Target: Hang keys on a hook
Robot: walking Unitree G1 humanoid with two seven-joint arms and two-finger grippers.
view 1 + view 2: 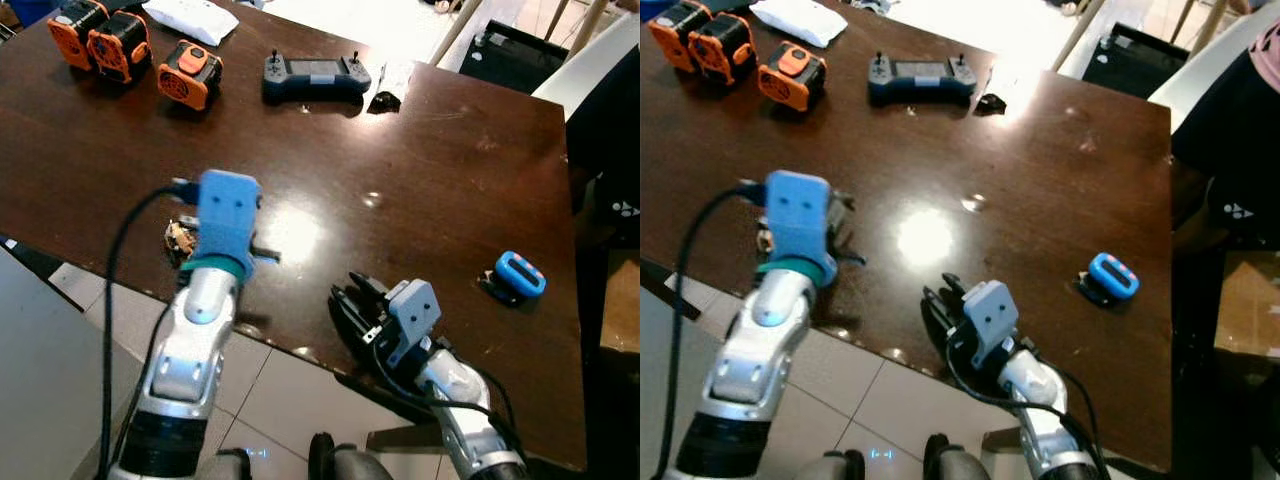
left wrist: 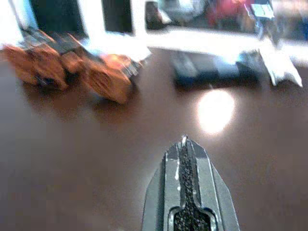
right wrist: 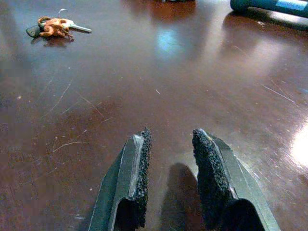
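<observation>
Right wrist view shows the keys (image 3: 55, 27) lying untouched on the table (image 3: 159, 96), well apart from the right end effector (image 3: 169, 159), released and empty. The left end effector (image 2: 186, 159), pressed closed on nothing, hovers beside them; grasping and hanging remain.

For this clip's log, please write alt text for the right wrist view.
The right gripper hovers open just above a dark glossy wooden table, its two black foam-padded fingers apart. A small orange-tagged bunch of keys lies far ahead on the table.
</observation>
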